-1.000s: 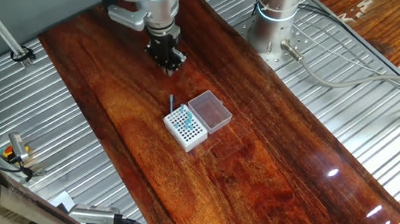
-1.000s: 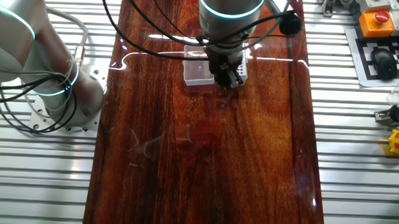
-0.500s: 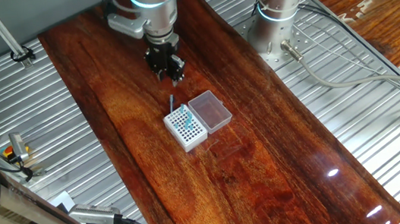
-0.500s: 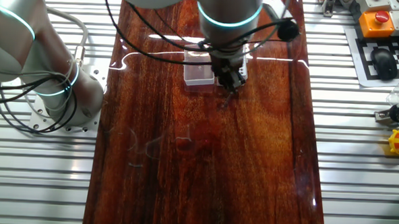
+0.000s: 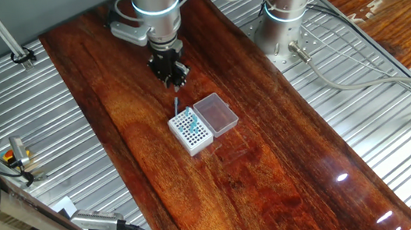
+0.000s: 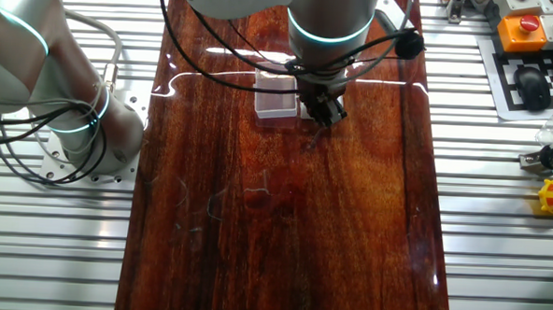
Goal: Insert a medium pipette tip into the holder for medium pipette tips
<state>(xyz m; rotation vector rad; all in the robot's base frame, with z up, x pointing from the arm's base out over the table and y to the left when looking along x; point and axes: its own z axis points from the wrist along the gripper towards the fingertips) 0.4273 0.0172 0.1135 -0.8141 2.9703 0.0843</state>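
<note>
Box (image 5: 191, 131) first: the white holder sits near the middle of the wooden table (image 5: 275, 169), its top a grid of small dark holes, and I make out a few bluish specks among the holes toward its far edge, though I cannot say whether those are tips seated in them. Its clear pinkish lid (image 5: 215, 114) lies flat and open, touching the box on the side toward the arm's base (image 5: 287, 11). In the other fixed view most of the box hides behind the gripper (image 6: 323, 113), and I see mainly the pale lid (image 6: 276, 97) beside it.

The pipette tip (image 5: 176, 104) shows as a thin pale sliver just beyond the far edge of the box, between box and gripper (image 5: 172, 75); whether it lies flat or stands tilted I cannot tell. In the other fixed view I cannot pick it out for certain.

The gripper hangs over the table just past the tip, fingers pointing down and apart from the box. The fingers are dark and small in both views, and I cannot tell whether they are spread or closed, or hold anything
</note>
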